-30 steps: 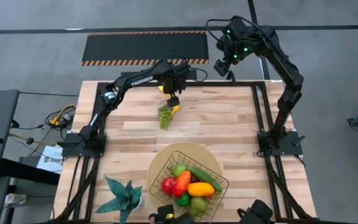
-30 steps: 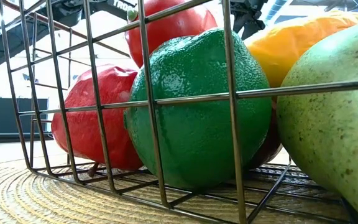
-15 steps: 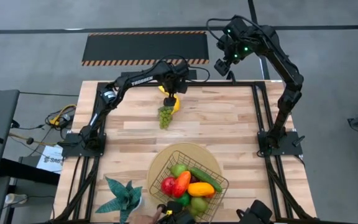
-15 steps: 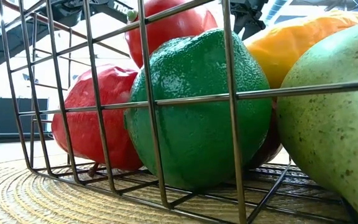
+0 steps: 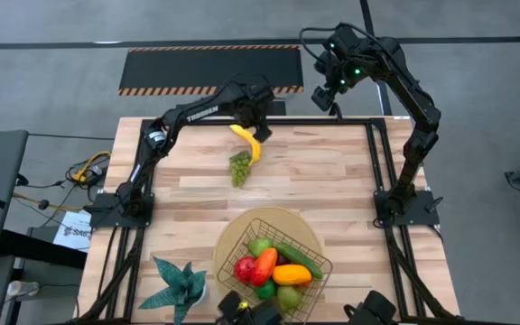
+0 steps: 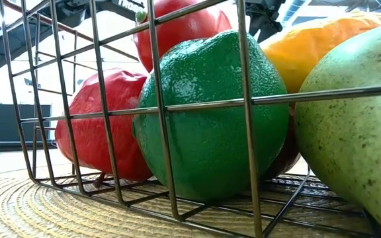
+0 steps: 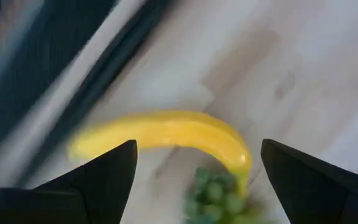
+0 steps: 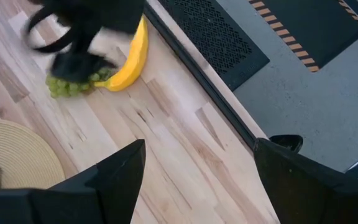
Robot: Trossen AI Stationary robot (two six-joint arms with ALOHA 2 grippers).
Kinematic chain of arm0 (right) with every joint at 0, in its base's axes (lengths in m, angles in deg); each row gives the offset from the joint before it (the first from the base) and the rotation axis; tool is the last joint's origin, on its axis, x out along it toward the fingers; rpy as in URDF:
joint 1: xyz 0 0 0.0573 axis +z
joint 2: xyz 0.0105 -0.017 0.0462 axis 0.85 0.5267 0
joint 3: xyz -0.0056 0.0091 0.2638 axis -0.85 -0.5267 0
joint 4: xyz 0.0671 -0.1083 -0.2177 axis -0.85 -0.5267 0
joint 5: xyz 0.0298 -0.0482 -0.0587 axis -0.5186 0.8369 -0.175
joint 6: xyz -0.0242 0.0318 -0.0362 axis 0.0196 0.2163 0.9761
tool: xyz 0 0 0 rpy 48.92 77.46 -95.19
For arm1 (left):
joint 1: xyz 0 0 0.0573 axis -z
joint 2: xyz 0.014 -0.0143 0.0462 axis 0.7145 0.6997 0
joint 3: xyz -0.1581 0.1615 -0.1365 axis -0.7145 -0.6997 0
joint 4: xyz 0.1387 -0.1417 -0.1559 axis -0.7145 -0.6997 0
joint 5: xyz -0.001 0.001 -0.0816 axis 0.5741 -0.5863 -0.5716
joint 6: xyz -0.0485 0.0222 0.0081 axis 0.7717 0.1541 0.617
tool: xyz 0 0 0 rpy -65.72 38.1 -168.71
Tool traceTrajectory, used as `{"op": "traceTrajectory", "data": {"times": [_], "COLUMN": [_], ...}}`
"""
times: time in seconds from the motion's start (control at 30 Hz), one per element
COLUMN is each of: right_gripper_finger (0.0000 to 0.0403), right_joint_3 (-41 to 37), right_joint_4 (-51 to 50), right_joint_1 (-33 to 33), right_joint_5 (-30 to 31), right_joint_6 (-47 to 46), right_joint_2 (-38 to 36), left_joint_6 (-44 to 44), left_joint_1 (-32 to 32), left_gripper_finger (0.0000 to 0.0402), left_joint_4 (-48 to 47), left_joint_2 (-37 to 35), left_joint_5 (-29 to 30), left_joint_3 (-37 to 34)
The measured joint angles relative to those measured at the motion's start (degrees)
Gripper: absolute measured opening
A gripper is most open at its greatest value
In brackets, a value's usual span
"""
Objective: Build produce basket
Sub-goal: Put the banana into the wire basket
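**Ana:** Banana [image 5: 247, 143] and grapes [image 5: 239, 168] are the only produce outside the basket [image 5: 317, 271]. Both lie on the far half of the table [image 5: 332, 181], the banana's lower tip touching the grape bunch, well apart from the basket sitting on the round mat [image 5: 233, 236] at the near edge.

**Ben:** Which arm is closer?

**Ana:** The left gripper [image 5: 256, 116], clearly. It hangs just beyond the banana's far end, jaws spread and holding nothing. From its wrist camera the banana [image 7: 166, 134] lies crosswise between the two dark fingers [image 7: 104, 180], with the grapes [image 7: 216, 196] at its curved end.

**Ben:** So the long axis?

**Ana:** Seen from above, it runs on a diagonal from the table's far edge toward the grapes. Across the wrist view it spans finger to finger, so I judge the jaws would have to turn to close across its narrow width.

**Ben:** And the right gripper [image 5: 325, 96]?

**Ana:** Raised beyond the far edge, right of its middle, jaws also spread and empty, farther from the banana [image 8: 132, 59]. Lime [image 6: 210, 112] and red fruit [image 6: 101, 125] already sit inside the wire.
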Motion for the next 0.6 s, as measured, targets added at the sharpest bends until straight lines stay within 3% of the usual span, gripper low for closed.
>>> {"op": "traceTrajectory", "data": {"times": [0.1, 0.27, 0.47, 0.6], "right_gripper_finger": [0.0317, 0.0317, 0.0317, 0.0317], "right_joint_3": [0.0, 0.0, 0.0, 0.0], "right_joint_4": [-0.7, -0.8, -0.8, -0.8], "right_joint_1": [0.0, 0.0, 0.0, 0.0], "right_joint_5": [0.0, 0.0, 0.0, 0.0], "right_joint_6": [0.1, 0.1, 0.5, 0.6], "right_joint_2": [0.0, 0.0, 0.0, 0.0], "left_joint_6": [18.3, 33.1, 35.9, 36.8], "left_joint_1": [-1.7, -4.1, -4.4, -4.3], "left_gripper_finger": [0.0327, 0.0327, 0.0307, 0.0278], "left_joint_4": [-0.6, 2.8, -0.6, 0.0], "left_joint_2": [0.8, 0.7, 0.7, 0.8], "left_joint_5": [-1.1, 1.8, 5.4, 4.6], "left_joint_3": [-0.1, -2.2, -3.7, -4.6]}}
